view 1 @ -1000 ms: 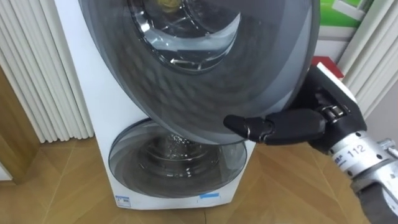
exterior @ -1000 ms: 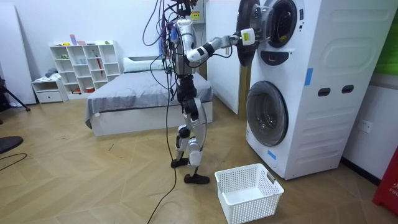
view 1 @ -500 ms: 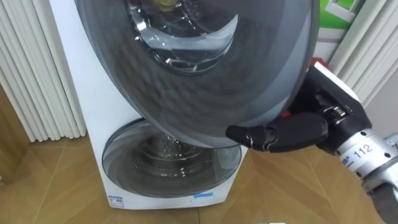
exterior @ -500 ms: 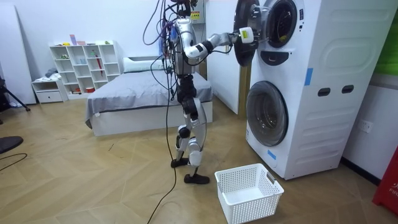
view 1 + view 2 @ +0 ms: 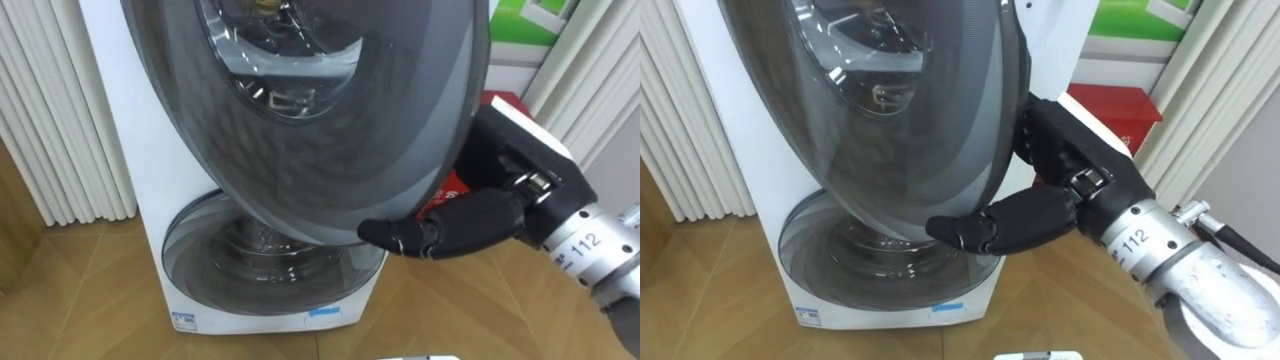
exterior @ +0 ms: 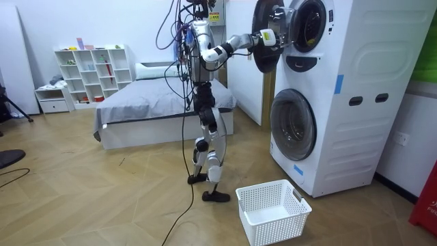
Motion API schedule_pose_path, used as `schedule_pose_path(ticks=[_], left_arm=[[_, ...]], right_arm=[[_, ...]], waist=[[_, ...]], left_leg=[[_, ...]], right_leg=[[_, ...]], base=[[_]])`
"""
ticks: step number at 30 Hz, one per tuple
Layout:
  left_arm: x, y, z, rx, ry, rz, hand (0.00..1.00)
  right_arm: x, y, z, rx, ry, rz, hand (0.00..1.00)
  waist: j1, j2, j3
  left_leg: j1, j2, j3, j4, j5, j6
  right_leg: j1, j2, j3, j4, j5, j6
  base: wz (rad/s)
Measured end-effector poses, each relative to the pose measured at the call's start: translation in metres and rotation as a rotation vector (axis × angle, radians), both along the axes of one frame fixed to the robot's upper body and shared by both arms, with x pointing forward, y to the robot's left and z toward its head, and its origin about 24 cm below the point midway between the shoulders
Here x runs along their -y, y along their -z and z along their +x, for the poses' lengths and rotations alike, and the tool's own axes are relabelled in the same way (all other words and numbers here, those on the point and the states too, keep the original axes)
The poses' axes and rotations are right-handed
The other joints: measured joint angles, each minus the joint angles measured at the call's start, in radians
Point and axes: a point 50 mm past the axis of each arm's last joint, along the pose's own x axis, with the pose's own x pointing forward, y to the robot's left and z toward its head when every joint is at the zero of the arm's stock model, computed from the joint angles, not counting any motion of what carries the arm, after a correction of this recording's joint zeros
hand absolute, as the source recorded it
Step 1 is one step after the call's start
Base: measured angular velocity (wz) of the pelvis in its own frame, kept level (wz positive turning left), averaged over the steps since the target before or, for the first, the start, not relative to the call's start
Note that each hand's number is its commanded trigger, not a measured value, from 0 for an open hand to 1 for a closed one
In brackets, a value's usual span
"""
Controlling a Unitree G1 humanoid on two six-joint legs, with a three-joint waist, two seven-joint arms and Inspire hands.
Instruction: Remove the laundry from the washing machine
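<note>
Swinging the upper door (image 5: 330, 130) wider looks like the step here. The right hand (image 5: 1070, 190) sits open around its lower rim, thumb across the front and fingers tucked behind, so I'd pull slowly along the hinge arc or that smooth smoky plastic could slip. Can't spot the clothes yet, presumably they're inside the shiny ribbed steel drum (image 5: 300, 50) behind the round domed window.

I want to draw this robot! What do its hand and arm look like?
Its right hand is black, with chunky fingers and a white plate on its back. The wrist is a silver cylinder printed with black numbers, and a thin dark cable runs beside it.
</note>
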Motion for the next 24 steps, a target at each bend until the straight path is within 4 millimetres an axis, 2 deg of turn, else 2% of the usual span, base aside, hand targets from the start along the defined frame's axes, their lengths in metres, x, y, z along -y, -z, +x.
schedule_pose_path(ticks=[8, 11, 15, 18, 21, 24], left_arm=[[0.001, 0.0, -0.001, 0.002, -0.018, 0.0, 0.0], [0.002, 0.001, -0.001, 0.003, -0.019, -0.004, 0.0], [0.005, 0.002, -0.001, 0.002, -0.017, -0.018, 0.0], [0.005, 0.002, -0.001, 0.003, -0.015, -0.025, 0.0], [0.003, 0.001, -0.001, 0.003, -0.013, -0.022, 0.0], [-0.002, -0.001, 0.001, 0.006, -0.006, -0.009, 0.0]], right_arm=[[0.001, -0.004, -0.002, 0.009, -0.024, -0.024, 0.0], [0.003, -0.007, -0.003, 0.015, -0.047, -0.037, 0.0], [0.004, -0.012, -0.006, 0.034, -0.072, -0.048, 0.0], [0.001, -0.031, -0.013, 0.138, -0.109, -0.046, 0.0], [-0.003, -0.056, -0.019, 0.297, -0.134, -0.014, 0.0], [-0.006, -0.058, -0.019, 0.317, -0.151, 0.004, 0.0]], waist=[[-0.012, 0.001, -0.001], [-0.011, 0.006, 0.0], [-0.013, 0.022, -0.0036], [-0.013, 0.03, -0.0067], [-0.014, 0.025, -0.0059], [-0.011, 0.013, 0.0]], left_leg=[[-0.003, 0.0, 0.003, 0.003, 0.0, 0.0], [-0.004, 0.0, 0.002, 0.003, 0.0, 0.0], [-0.007, 0.0, 0.0, 0.003, 0.0, 0.0], [-0.004, 0.001, 0.0, 0.003, 0.0, 0.0], [0.006, 0.002, 0.001, 0.003, 0.0, 0.0], [0.017, 0.003, 0.001, 0.003, 0.0, 0.0]], right_leg=[[0.0, -0.001, 0.001, -0.003, 0.0, 0.0], [0.001, -0.002, -0.003, -0.004, 0.0, 0.0], [0.003, -0.002, -0.009, -0.011, 0.0, 0.0], [0.009, -0.002, -0.01, -0.016, 0.0, 0.0], [0.025, -0.001, -0.014, -0.023, 0.0, 0.001], [0.042, 0.002, -0.014, -0.035, 0.001, 0.002]], base=[[0.0], [0.01], [0.02], [0.0], [0.03], [0.04]])
